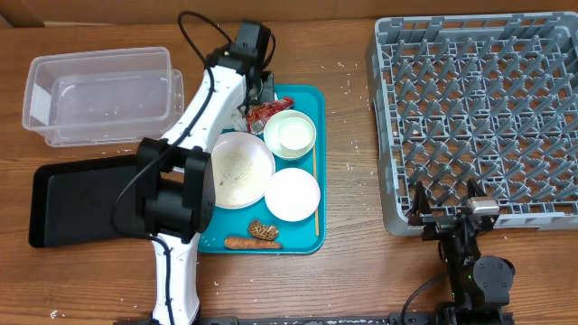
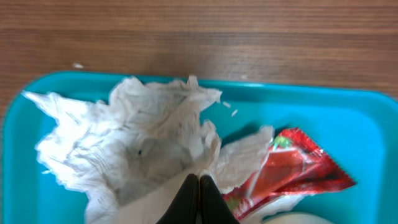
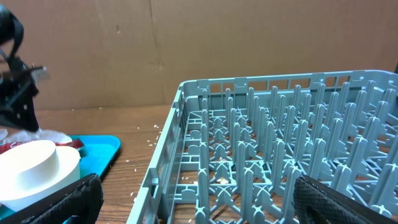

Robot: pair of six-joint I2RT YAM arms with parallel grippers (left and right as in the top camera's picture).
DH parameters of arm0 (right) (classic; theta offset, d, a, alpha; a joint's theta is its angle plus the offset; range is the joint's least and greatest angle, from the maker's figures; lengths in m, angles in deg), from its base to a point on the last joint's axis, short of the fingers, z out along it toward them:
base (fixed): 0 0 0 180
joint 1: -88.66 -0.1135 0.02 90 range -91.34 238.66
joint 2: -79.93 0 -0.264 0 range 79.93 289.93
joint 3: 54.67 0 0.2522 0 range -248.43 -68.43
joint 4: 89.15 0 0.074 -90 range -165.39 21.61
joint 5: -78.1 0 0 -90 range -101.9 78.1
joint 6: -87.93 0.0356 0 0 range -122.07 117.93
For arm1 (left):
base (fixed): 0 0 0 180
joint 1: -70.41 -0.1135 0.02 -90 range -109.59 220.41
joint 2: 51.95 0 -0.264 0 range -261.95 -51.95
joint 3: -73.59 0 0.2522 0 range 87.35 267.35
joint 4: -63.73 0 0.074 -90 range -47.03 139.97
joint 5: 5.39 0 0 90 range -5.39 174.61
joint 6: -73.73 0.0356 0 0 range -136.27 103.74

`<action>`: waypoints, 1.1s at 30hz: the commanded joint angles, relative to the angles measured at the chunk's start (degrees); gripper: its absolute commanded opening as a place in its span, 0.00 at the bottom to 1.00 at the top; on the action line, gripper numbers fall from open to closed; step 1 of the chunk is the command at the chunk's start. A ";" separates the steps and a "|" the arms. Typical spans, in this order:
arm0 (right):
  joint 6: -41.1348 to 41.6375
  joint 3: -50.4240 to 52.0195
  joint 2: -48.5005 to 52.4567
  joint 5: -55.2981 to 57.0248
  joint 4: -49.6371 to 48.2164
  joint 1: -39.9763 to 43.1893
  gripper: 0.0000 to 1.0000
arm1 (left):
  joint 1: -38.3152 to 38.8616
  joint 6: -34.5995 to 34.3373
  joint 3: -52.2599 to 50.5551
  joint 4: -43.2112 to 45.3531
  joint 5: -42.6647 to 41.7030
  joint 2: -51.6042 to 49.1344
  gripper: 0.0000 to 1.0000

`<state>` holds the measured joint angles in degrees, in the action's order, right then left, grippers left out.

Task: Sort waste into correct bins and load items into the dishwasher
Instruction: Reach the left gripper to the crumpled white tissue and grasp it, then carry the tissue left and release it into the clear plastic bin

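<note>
The crumpled white tissue [image 2: 134,140] lies in the far left corner of the teal tray [image 2: 311,118]. My left gripper [image 2: 199,183] is shut, with its tips pinched into the tissue. The red-and-silver wrapper [image 2: 292,171] lies just right of it. In the overhead view the left gripper [image 1: 256,88] sits over that corner, and the arm hides most of the tissue. The tray also holds a plate with rice [image 1: 239,169], a white bowl [image 1: 291,135], a smaller dish [image 1: 292,194], chopsticks [image 1: 316,194], a carrot piece [image 1: 239,242] and a brown lump [image 1: 265,232]. My right gripper [image 1: 447,210] is open and empty at the grey dish rack's [image 1: 479,108] near edge.
A clear plastic tub [image 1: 99,95] stands at the far left, with a flat black tray [image 1: 81,194] in front of it. Rice grains are scattered on the wood between the teal tray and the rack. The rack [image 3: 280,155] fills the right two thirds of the right wrist view.
</note>
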<state>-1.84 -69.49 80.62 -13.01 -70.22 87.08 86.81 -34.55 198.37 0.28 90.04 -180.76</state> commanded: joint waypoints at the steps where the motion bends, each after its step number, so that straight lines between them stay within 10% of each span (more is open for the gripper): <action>1: -0.04 0.59 -0.52 -0.07 -0.39 -0.33 1.00 | -0.26 -0.17 8.52 -3.32 0.74 0.07 0.04; 17: -0.04 0.59 -0.52 -0.09 -0.42 -0.33 1.00 | -4.68 -2.58 38.88 -28.79 11.67 0.37 0.04; 31: -0.04 0.59 -0.52 -0.09 -0.39 -0.33 1.00 | -25.16 -11.56 48.02 -41.51 11.30 -0.04 0.04; 33: -0.04 0.59 -0.52 -0.09 -0.39 -0.33 1.00 | -27.36 -12.66 47.47 -40.89 10.36 -0.39 0.18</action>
<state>-1.86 -69.49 80.62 -13.01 -70.25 87.08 62.70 -42.61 246.31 -41.01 100.73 -180.87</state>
